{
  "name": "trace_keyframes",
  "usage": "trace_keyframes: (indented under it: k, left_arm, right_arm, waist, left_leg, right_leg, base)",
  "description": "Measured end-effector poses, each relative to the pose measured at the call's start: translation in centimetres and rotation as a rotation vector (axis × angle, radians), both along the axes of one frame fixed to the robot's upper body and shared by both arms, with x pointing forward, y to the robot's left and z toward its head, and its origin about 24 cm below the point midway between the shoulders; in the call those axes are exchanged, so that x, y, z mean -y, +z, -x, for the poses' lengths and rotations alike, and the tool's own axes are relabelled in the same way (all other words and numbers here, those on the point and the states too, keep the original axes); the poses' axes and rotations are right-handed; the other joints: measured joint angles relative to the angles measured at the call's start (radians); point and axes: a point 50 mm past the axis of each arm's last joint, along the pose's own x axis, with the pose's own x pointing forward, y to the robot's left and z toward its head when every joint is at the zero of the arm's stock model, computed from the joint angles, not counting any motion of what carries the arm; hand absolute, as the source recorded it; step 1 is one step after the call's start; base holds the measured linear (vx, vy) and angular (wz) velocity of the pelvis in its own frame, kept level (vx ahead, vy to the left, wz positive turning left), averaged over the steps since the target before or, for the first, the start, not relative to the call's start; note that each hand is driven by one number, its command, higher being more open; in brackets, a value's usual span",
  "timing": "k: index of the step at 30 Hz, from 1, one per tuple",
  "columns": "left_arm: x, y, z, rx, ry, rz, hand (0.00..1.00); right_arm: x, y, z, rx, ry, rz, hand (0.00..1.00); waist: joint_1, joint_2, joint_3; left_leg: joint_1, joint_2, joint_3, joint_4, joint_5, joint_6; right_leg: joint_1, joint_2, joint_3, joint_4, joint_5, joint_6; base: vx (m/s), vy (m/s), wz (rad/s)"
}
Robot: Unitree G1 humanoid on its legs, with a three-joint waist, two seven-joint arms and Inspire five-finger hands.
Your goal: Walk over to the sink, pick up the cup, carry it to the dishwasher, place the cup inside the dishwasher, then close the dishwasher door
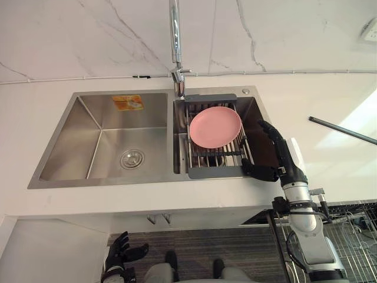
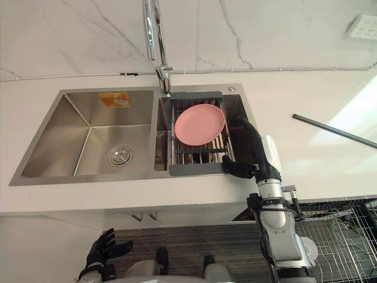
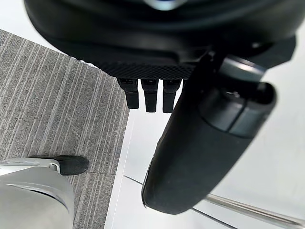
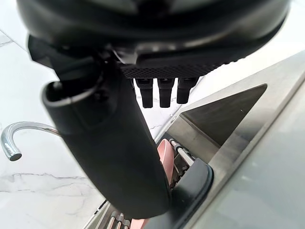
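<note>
1. One steel sink [image 1: 106,184] is sitting in the white counter [image 1: 35,118], and it is divided into two basins.
2. The left basin [image 1: 118,132] is showing one round drain [image 1: 132,158] in its floor and one orange sticker [image 1: 128,102] on its back wall.
3. The right basin [image 1: 254,109] is carrying one dark-framed dish rack [image 1: 215,173] across it.
4. One pink plate [image 1: 215,127] is lying on the rack, toward its back.
5. One chrome faucet [image 1: 175,41] is rising at the back of the sink, between the two basins.
6. The cup: I cannot tell where it is. Something dark is lying among the rack's bars under the plate, too hidden to name.
7. The right hand [image 1: 287,160] is hovering over the right rim of the sink, just beside the rack. Its fingers are stretching out toward the back of the basin and its thumb is reaching toward the rack's front right corner, so it is open and holding nothing. Whether the thumb is touching the frame cannot be told.
8. The left hand [image 1: 121,250] is hanging low over the grey striped floor [image 1: 194,242] in front of the counter, fingers spread and empty.
9. One thin dark rod [image 1: 341,130] is lying on the counter, well apart from the sink on the right.
10. One wire basket [image 1: 353,236] is showing below the counter's edge on the right, beside the right arm.
11. One white socket [image 1: 370,29] is sitting on the marbled wall at the upper right.
</note>
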Motion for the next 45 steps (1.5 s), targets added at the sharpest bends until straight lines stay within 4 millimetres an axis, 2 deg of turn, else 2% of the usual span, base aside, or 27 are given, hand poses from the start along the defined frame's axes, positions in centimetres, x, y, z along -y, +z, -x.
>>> trace_keyframes:
  k: [6, 9, 13, 21, 28, 31, 39, 45]
  left_arm:
    - [0.1, -0.1, 0.3, -0.007, -0.004, 0.009, 0.90]
    - [0.7, -0.3, 0.5, -0.016, -0.028, 0.028, 0.90]
    - [1.5, -0.7, 1.5, -0.046, -0.058, 0.050, 0.90]
    - [1.4, -1.0, 2.6, -0.077, -0.050, 0.061, 0.90]
    - [1.3, -1.0, 2.6, -0.081, -0.055, 0.057, 0.90]
    - [1.1, -0.9, 2.6, -0.081, -0.062, 0.050, 0.90]
    - [1.0, -0.8, 2.4, -0.076, -0.076, 0.043, 0.90]
    - [1.1, -0.6, 1.4, -0.051, -0.094, 0.039, 0.90]
  right_arm:
    - [0.2, 0.1, 0.0, 0.003, -0.014, 0.022, 0.90]
    - [0.7, 0.1, 0.0, 0.002, -0.050, 0.027, 0.90]
    - [0.9, 0.6, 0.0, 0.030, -0.069, 0.035, 0.90]
    - [1.6, 1.1, -0.3, 0.031, -0.078, 0.124, 0.90]
    - [1.9, 1.4, -2.2, 0.009, -0.054, 0.295, 0.90]
    - [1.7, 1.3, -2.9, 0.002, -0.044, 0.351, 0.90]
    - [1.3, 2.1, -4.4, 0.016, -0.021, 0.437, 0.90]
    - [0.8, 2.9, -5.7, 0.031, -0.004, 0.523, 0.90]
  waist:
    - [0.003, 0.006, -0.006]
    - [0.018, 0.008, -0.009]
    - [0.024, 0.008, -0.027]
    - [0.028, 0.007, -0.027]
    - [0.030, -0.001, -0.022]
    - [0.031, -0.013, -0.015]
    - [0.034, -0.022, -0.007]
    - [0.045, -0.027, 0.037]
  left_leg:
    - [0.002, -0.001, -0.003, -0.002, 0.000, 0.000]
    - [0.021, -0.003, -0.007, -0.018, 0.004, 0.000]
    - [0.034, -0.011, -0.017, -0.066, 0.031, 0.002]
    - [0.048, -0.016, -0.029, -0.115, 0.061, 0.003]
    - [0.043, -0.018, -0.037, -0.145, 0.083, 0.003]
    - [0.038, -0.019, -0.039, -0.146, 0.084, 0.003]
    - [0.022, -0.026, -0.052, -0.145, 0.085, 0.005]
    - [0.021, -0.026, -0.055, -0.141, 0.085, 0.005]
  right_leg:
    - [0.004, -0.005, -0.005, 0.000, 0.000, 0.000]
    - [0.019, -0.006, -0.012, -0.002, 0.000, 0.001]
    - [0.019, -0.011, -0.025, -0.011, 0.000, 0.001]
    - [0.020, -0.013, -0.039, -0.010, -0.001, 0.002]
    - [-0.001, -0.014, -0.051, -0.004, -0.002, 0.004]
    - [-0.004, -0.015, -0.053, -0.001, -0.003, 0.005]
    - [-0.017, -0.020, -0.060, 0.001, -0.003, 0.006]
    - [-0.018, -0.020, -0.063, 0.004, -0.004, 0.006]
  base:
    - [0.00, 0.000, 0.01]
    - [0.00, -0.003, 0.05]
    - [0.00, -0.016, 0.09]
    - [-0.01, -0.010, 0.05]
    - [-0.02, -0.005, 0.03]
    - [0.01, 0.000, 0.01]
    - [0.01, 0.003, 0.04]
    - [0.00, -0.001, 0.01]
